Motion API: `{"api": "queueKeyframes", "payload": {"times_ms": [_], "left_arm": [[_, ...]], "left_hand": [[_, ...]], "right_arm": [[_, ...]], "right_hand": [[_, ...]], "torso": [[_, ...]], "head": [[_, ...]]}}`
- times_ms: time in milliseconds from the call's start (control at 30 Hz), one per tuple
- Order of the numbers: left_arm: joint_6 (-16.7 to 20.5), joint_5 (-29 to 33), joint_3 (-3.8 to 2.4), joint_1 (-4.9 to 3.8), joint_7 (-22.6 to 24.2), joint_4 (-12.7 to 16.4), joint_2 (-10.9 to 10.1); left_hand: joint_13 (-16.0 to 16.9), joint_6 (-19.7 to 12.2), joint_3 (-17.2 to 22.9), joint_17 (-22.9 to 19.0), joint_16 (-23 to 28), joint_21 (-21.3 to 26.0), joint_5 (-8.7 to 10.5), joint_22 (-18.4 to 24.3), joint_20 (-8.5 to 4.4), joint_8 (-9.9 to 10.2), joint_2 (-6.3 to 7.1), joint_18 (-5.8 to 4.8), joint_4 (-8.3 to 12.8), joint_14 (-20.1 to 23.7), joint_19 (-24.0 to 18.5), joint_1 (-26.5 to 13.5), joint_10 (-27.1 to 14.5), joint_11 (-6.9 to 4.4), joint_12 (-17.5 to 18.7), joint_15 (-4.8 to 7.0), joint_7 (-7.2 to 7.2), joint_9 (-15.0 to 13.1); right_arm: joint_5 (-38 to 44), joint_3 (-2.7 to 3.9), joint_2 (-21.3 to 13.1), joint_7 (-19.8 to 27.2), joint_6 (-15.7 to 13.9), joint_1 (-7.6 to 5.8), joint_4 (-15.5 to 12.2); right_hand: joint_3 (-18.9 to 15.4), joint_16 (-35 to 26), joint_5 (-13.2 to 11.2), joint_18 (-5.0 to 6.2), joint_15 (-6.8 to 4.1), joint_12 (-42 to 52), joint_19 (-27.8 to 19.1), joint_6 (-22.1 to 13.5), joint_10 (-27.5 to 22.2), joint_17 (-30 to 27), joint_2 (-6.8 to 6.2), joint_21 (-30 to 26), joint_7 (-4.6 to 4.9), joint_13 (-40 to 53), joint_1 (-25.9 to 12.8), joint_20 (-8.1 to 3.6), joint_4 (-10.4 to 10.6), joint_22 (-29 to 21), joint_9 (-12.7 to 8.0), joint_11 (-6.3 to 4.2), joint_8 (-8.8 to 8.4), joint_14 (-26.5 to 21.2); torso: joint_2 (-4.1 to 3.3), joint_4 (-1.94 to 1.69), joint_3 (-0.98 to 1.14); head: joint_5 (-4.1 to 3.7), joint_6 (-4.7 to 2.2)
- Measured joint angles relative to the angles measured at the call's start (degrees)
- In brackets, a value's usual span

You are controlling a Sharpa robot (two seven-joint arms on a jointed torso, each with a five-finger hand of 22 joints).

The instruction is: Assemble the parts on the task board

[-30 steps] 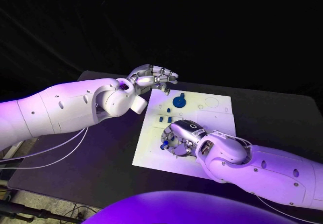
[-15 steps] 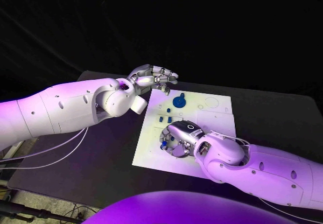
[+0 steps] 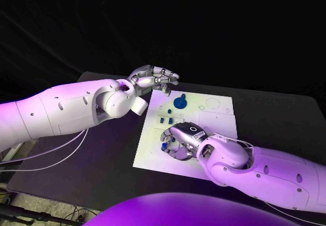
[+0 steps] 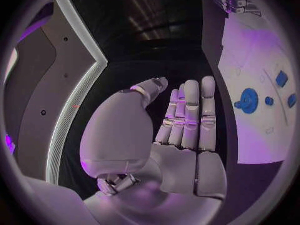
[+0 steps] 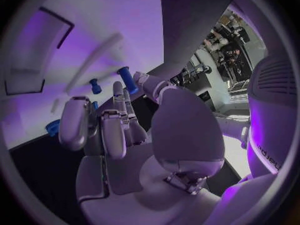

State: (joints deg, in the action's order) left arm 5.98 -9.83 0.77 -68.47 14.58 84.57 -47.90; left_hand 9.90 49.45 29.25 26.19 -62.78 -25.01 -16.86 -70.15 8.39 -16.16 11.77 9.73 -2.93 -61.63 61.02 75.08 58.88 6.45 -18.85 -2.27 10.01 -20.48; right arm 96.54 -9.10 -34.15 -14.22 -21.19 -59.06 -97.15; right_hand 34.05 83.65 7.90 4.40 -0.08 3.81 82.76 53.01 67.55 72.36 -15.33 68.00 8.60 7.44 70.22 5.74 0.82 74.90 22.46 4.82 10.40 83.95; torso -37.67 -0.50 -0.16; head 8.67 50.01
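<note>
Lying in the middle of the black table (image 3: 285, 113), the white task board (image 3: 216, 115) carries several small blue parts. The right hand (image 3: 180, 140) is low over the board's near half, fingers curled downward. A small blue part (image 3: 165, 147) shows at its fingertips on the side toward the left arm; whether the hand is pinching this part or only touching it cannot be told. In the right wrist view two blue pegs (image 5: 123, 76) stand upright on the board just beyond the fingers (image 5: 119, 105).

The left hand (image 3: 153, 78) is beside the board's far corner, off the plate, holding nothing; the left wrist view shows its fingers (image 4: 190, 112) straight and close together with the palm bare. A round blue gear (image 3: 181, 101) lies on the board's far part, near the left hand but apart from it, with three smaller blue pieces (image 3: 166, 120) between it and the right hand.
</note>
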Motion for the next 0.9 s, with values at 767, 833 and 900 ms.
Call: {"api": "queueKeyframes", "payload": {"times_ms": [767, 833, 900], "left_arm": [[-0.1, 0.01, 0.66, 0.03, -0.05, 0.13, -0.8], [-0.09, 0.01, 0.75, 0.03, -0.05, 0.29, -0.93], [-0.09, 0.02, 0.82, 0.03, -0.05, 0.35, -0.97]], "left_hand": [[-0.06, 0.0, 0.17, 0.01, 0.0, 0.0, 0.0, 0.0, 0.0, 0.0, 0.0, 0.0, 0.17, 0.0, 0.0, 0.0, 0.0, 0.0, 0.0, 0.0, 0.0, 0.01], [-0.06, 0.0, 0.17, -0.02, 0.0, 0.0, 0.0, 0.0, 0.0, 0.0, 0.0, 0.0, 0.17, 0.0, 0.0, 0.0, 0.0, 0.0, 0.0, 0.0, 0.0, 0.01], [-0.06, 0.0, 0.17, -0.04, 0.0, 0.0, 0.0, 0.0, 0.0, 0.0, 0.0, 0.0, 0.17, 0.0, 0.0, 0.0, 0.0, 0.0, 0.0, 0.0, 0.0, 0.01]], "right_arm": [[-20.12, 0.74, -24.09, 0.63, -8.09, -7.77, -9.38], [-22.29, 0.46, -26.45, -0.2, -7.6, -7.79, -10.37], [-23.47, 0.29, -28.24, -0.92, -7.19, -7.68, -11.24]], "right_hand": [[-11.16, 1.02, 0.87, -0.01, -2.51, 23.15, 1.25, 0.39, 9.35, 2.61, 0.66, 5.28, -2.7, 21.62, -1.5, -2.08, 5.94, 0.04, 4.24, -3.83, 5.85, 0.18], [-12.37, 1.48, 0.87, -0.91, -2.71, 32.16, 1.17, 0.01, 8.48, 2.6, 0.93, 6.61, -3.09, 31.34, -1.23, -2.22, 7.15, 0.03, 5.39, -4.0, 7.07, -0.02], [-13.13, 1.7, 0.87, -0.92, -2.71, 40.33, 1.24, 0.01, 8.9, 2.6, 0.93, 7.81, -3.09, 39.68, -1.23, -2.47, 8.42, 0.03, 6.1, -4.15, 7.91, -0.02]], "torso": [[0.48, 0.66, -0.21], [0.53, 0.83, -0.21], [0.58, 1.01, -0.24]], "head": [[-6.32, -1.24], [-6.96, -1.25], [-7.62, -1.25]]}}
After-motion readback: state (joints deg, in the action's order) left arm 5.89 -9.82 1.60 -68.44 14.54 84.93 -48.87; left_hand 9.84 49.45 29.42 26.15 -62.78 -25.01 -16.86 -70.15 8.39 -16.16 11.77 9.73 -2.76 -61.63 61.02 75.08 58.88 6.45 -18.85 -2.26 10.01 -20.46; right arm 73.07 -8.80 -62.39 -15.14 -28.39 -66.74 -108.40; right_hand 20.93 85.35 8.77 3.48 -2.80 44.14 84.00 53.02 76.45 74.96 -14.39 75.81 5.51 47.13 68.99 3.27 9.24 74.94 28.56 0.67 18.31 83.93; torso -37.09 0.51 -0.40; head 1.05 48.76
